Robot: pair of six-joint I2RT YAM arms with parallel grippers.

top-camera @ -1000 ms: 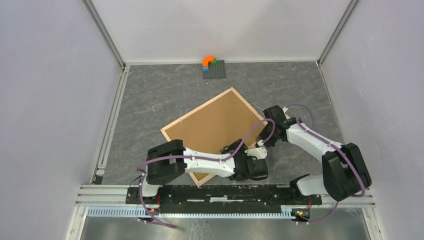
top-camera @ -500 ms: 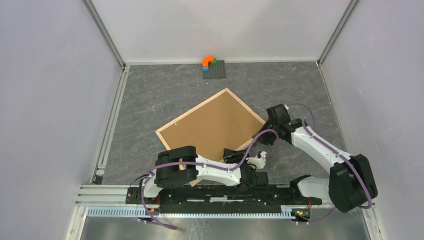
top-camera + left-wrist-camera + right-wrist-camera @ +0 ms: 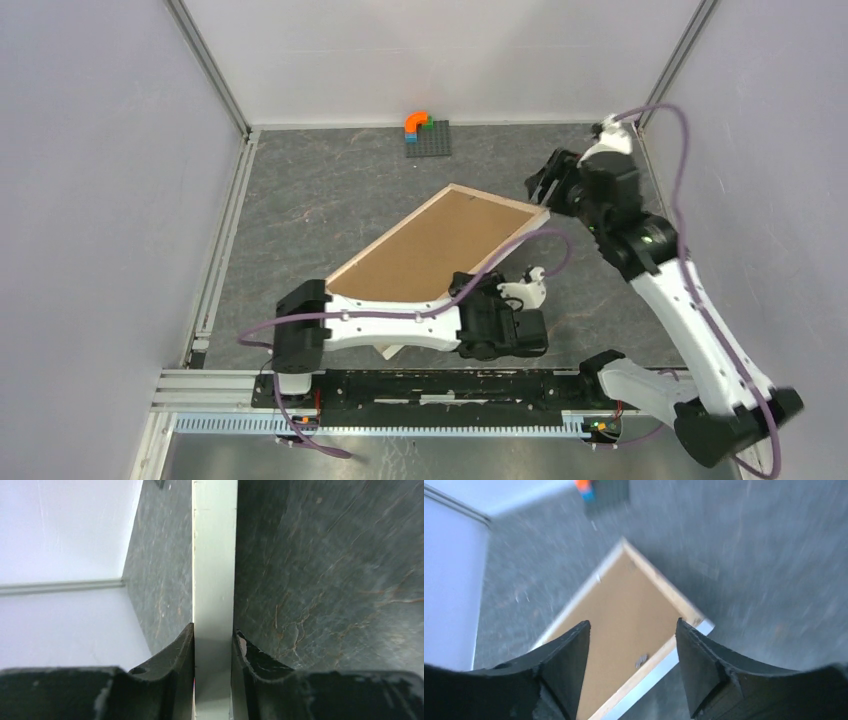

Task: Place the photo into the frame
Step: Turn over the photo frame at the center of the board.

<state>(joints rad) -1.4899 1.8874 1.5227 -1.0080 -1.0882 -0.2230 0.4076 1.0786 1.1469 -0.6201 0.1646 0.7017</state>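
Clamping black left fingers on thin, pale wooden frame, tilted, brown-backed.

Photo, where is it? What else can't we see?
The photo: seen in no view; the frame shows only its brown back.
Frame's near corner: top view, covered by the left arm.
Bricks: right wrist view, blurred and cut by the top edge.

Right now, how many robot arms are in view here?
2. The left arm lies low along the near edge, the left gripper shut on the frame. The right arm rises at the right side, the right gripper open near the frame's right corner. No others seem hidden.
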